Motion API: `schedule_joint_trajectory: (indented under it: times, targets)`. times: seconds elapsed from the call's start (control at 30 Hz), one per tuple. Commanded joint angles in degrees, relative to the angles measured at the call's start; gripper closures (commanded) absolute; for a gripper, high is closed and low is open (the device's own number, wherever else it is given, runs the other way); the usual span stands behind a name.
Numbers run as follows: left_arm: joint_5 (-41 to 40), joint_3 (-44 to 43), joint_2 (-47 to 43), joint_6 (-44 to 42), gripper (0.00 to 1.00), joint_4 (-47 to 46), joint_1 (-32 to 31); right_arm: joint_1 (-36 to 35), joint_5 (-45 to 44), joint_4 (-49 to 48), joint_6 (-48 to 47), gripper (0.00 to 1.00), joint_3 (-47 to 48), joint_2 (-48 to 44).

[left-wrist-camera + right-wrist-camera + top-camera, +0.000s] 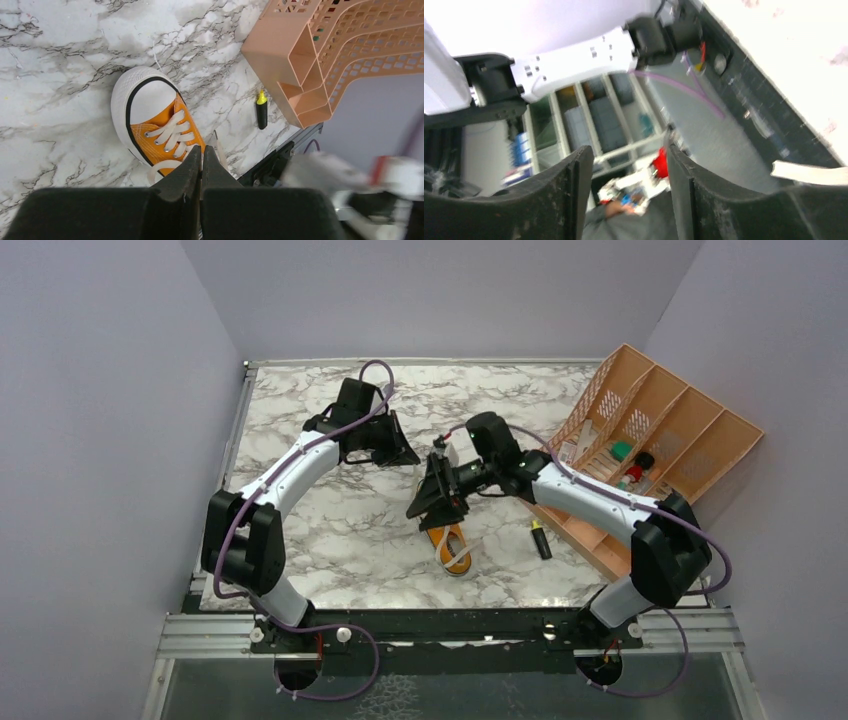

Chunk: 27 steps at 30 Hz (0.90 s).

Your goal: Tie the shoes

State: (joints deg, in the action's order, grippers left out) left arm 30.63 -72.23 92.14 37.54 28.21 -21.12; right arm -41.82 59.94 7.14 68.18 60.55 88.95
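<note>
Top external view showed your orange sneaker (457,548) lying on the marble surface (330,530), right of centre, partly under your right hand (437,502), whose fingers stood apart. Your left hand (388,447) hung close to it, fingers pressed together, holding a white shoelace.

Left arm (290,475): yours bends sharply at the elbow, then reaches forward.
Left gripper (201,167): your fingers are pressed together, pointing down.
Right arm (590,502): yours stretches leftward.
Right gripper (624,165): your fingers stand apart.
</note>
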Motion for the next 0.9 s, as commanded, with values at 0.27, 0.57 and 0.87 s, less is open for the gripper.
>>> schedule_joint_trajectory:
  times: [0.27,0.57,0.87]
  targets:
    - [-0.32,5.46,-8.30,-3.48,1.00,2.83,-0.23,4.47,-25.42,37.50,-54.71,0.28,2.76,-11.81]
    - [-0.75,3.65,-10.33,-4.94,1.00,4.68,-0.23,-0.85,-13.33,19.32,-49.69,0.22,-4.63,-9.18]
    - [-2.04,5.34,-13.97,-2.35,1.00,4.83,-0.23,-12.60,-27.51,5.13,-44.80,0.19,-5.06,-6.01]
